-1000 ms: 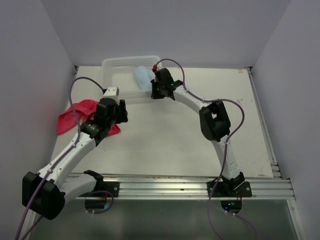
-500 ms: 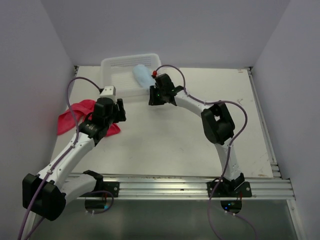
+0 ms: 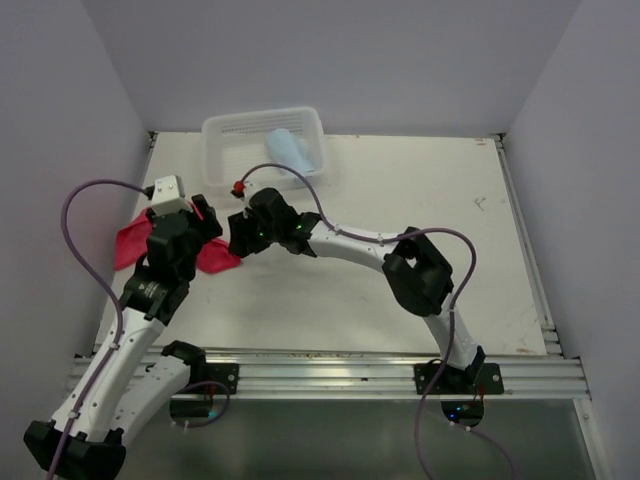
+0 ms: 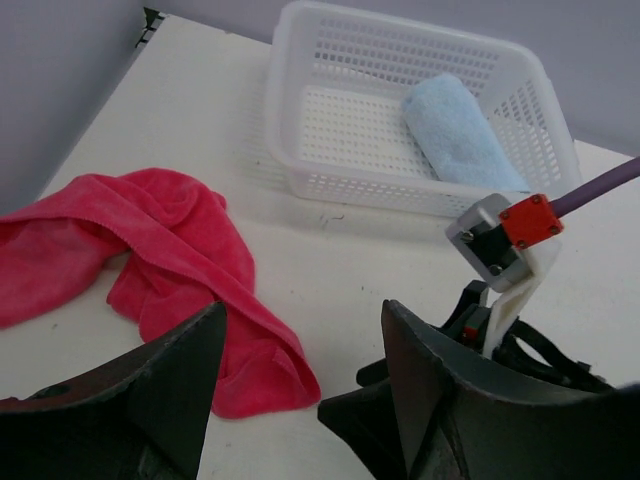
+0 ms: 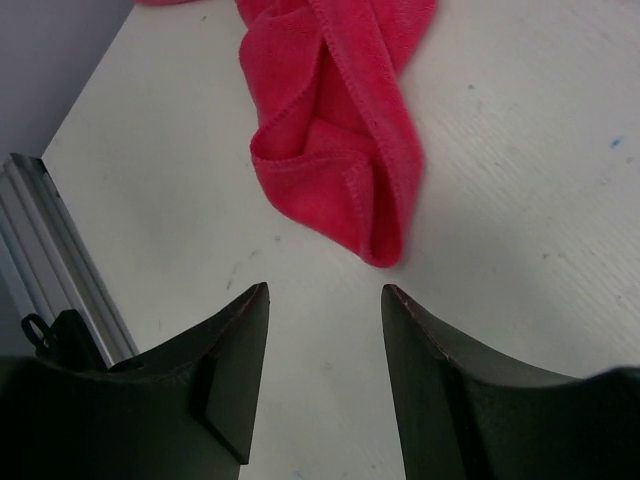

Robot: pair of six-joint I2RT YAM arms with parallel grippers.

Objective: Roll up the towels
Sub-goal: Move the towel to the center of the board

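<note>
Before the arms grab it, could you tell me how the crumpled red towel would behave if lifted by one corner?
The red towel lies in loose folds, so it will probably hang limp and unfold. Its fuzzy pile should resist slipping from the jaws. It looks light; a push would likely bunch it.

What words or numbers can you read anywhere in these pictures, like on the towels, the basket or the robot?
None: no word, number or sign can be read in any view.
The red towel, the blue towel and the basket show no tag or label.
The red fitting on my right arm's wrist has no writing on it either.
</note>
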